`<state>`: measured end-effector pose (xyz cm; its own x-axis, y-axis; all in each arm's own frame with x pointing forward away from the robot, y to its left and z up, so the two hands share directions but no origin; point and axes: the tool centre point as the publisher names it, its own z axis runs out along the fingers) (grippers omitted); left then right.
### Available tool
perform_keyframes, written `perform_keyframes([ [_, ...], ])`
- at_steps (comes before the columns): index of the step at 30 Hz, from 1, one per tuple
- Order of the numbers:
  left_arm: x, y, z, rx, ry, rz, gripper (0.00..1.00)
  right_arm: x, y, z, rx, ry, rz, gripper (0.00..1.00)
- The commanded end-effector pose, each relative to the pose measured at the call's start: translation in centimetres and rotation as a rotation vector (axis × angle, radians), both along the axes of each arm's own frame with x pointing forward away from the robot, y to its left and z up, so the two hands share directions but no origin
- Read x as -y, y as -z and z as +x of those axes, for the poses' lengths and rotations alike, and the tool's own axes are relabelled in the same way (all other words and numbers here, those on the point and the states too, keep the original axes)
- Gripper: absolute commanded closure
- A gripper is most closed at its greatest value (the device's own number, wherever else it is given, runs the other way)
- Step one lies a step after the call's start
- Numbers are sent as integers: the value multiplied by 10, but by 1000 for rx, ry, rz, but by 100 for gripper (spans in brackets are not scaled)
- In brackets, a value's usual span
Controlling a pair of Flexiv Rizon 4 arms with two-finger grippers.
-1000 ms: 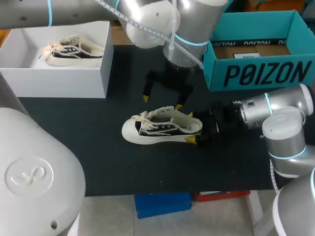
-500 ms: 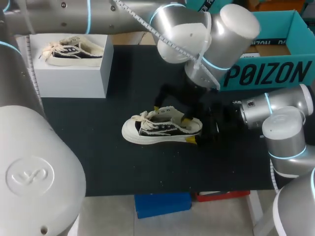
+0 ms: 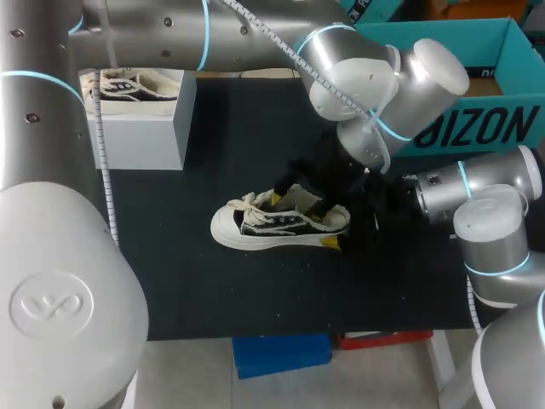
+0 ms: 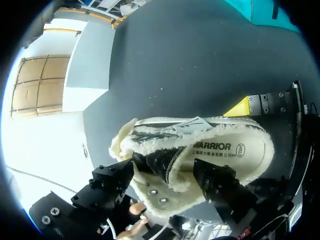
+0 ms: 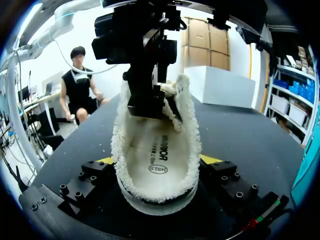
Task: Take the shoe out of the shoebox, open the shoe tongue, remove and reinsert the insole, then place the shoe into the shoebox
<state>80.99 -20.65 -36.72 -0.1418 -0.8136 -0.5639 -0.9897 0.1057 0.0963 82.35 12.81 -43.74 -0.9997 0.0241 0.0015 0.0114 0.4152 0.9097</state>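
Opening the tongue: right gripper (image 5: pixel 159 161) clamps the cream-and-black fleecy shoe (image 3: pixel 255 227) at its three-o'clock heel. The spread left gripper (image 4: pixel 165 174) straddles the black fleece-edged tongue (image 4: pixel 161 158) and should pinch next.

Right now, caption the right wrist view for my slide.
Right tool grips the shoe at its heel; left tool reaches inside.

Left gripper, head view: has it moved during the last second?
Yes. The left gripper came down from above the shoe into its opening; the shoe kept its place.

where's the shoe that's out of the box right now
Head view: the shoe lies on the black mat near the middle, heel in the right gripper, left gripper at its opening.
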Motion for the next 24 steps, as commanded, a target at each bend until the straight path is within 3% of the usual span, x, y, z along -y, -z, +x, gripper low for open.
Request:
perform_keyframes([
  [1, 1, 3, 0, 5, 11, 68, 66, -2, 5, 1, -1, 1, -1, 100],
  [3, -3, 3, 0, 10, 15, 77, 93, -2, 5, 1, -1, 1, -1, 100],
  [4, -4, 2, 0, 12, 20, 78, 100, -2, 5, 1, -1, 1, -1, 100],
  [10, -8, -4, -4, 36, 53, 92, 100, -2, 5, 1, -1, 1, -1, 100],
  [24, -12, -43, -6, 96, 62, -58, 100, -2, 5, 1, -1, 1, -1, 100],
])
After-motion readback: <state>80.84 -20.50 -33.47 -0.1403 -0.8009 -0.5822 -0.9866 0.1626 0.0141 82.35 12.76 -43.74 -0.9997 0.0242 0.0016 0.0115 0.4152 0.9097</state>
